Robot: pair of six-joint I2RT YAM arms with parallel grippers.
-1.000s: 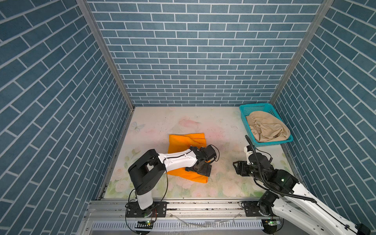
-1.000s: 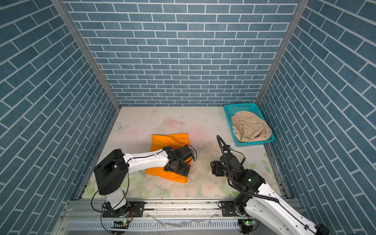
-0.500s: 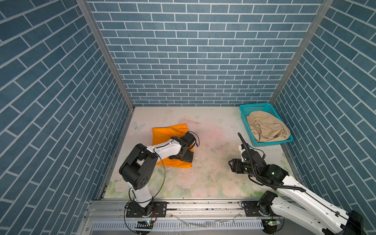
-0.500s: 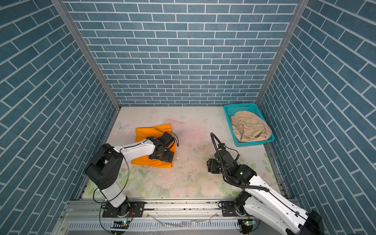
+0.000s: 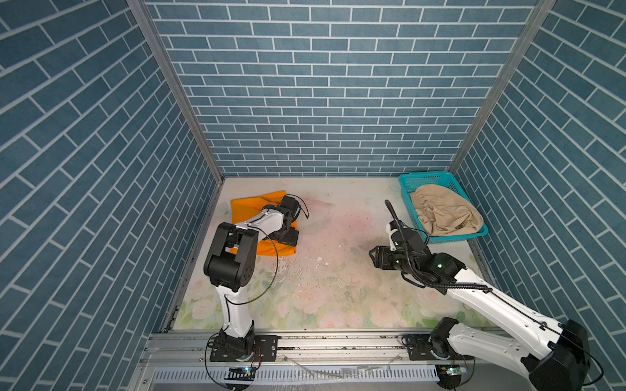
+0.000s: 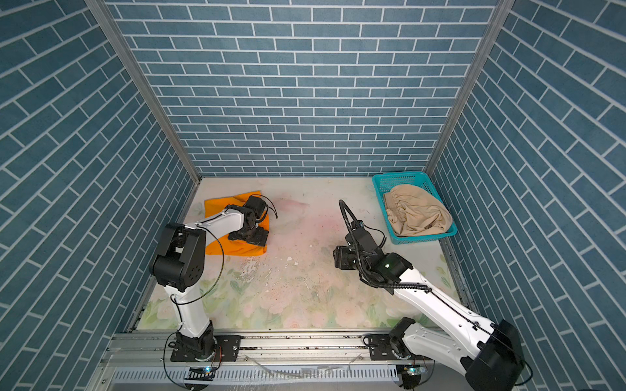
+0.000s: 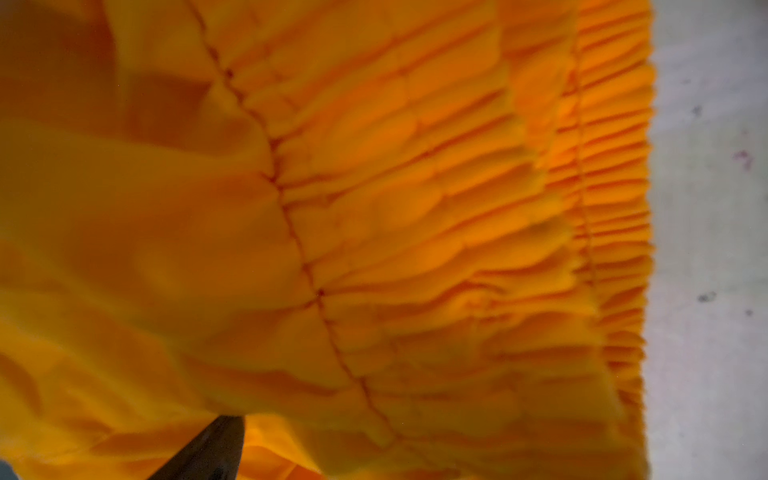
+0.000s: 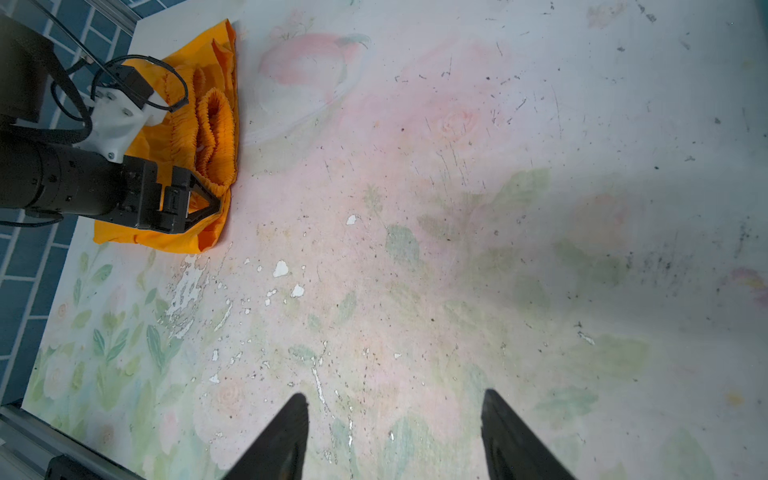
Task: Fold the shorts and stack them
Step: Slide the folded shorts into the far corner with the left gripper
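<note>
The folded orange shorts (image 5: 250,206) (image 6: 223,204) lie at the back left of the table, gathered waistband toward the middle (image 8: 216,124). My left gripper (image 5: 289,238) (image 6: 257,238) rests on their near right part, open wide. In the left wrist view orange cloth (image 7: 374,208) fills the frame; one finger (image 7: 208,453) shows and the other is hidden by cloth. The beige shorts (image 5: 443,213) (image 6: 416,213) lie crumpled in the basket. My right gripper (image 5: 372,259) (image 6: 335,259) (image 8: 395,395) hovers open over bare table at centre right, holding nothing.
A teal perforated basket (image 5: 426,176) (image 6: 399,176) stands at the back right corner. Blue brick walls close in the table on three sides. The floral table cover (image 8: 415,249) is scuffed and flaking near the middle. A metal rail runs along the front edge.
The left gripper has slid the orange shorts from the front middle toward the back left. The right gripper has drifted slightly left and back, still open.
</note>
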